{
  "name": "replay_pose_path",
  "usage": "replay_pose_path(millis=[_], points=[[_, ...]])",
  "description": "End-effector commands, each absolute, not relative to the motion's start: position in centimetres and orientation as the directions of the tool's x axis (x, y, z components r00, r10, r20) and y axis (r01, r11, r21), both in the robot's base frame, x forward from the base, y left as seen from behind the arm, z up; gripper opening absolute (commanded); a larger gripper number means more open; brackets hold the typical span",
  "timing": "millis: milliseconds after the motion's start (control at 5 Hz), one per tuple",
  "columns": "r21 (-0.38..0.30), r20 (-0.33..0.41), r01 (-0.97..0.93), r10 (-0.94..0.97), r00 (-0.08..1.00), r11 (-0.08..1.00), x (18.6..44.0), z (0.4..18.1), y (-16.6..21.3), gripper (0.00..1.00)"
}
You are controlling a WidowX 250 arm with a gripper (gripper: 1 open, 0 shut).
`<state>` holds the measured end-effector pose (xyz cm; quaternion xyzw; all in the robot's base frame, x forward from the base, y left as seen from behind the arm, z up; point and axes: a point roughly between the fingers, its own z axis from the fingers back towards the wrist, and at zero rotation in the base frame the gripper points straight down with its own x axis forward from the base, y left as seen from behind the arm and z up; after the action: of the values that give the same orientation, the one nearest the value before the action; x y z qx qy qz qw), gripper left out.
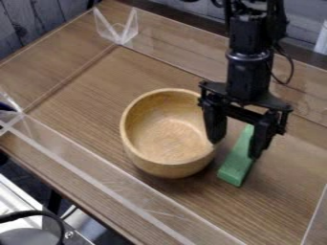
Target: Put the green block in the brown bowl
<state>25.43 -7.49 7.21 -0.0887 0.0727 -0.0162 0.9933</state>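
Nothing is placed yet: the block [238, 161] lies beside the bowl [163, 131], seemingly straddled, ungrasped, by the gripper [238, 142] with fingers apart.

- Bowl [167, 132]: pale wood, visible grain, matt.
- Block [238, 161]: solid green, smooth, looks like plastic or painted wood.
- Surface [90, 91]: wood-grain finish with a slight sheen.
- End effector [243, 129]: black, matt, hard-looking.
- Walls [64, 158]: clear, glossy plastic.
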Motion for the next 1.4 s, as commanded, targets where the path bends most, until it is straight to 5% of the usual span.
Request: replay_pose_path(millis=[0, 400, 800, 1200], points=[[-0.215, -0.103, 0.052, -0.076, 0.992, 0.975, 27.5, 7.7, -7.6, 1.00], [-0.239, -0.158, 0.066, -0.106, 0.982, 0.969, 29.0, 5.6, -6.7, 1.00], [-0.193, -0.177, 0.074, -0.109, 0.978, 0.978, 28.5, 4.5, -8.5, 1.00], [-0.246, -0.208, 0.023, -0.076, 0.975, 0.969, 30.0, 4.1, -8.5, 1.00]])
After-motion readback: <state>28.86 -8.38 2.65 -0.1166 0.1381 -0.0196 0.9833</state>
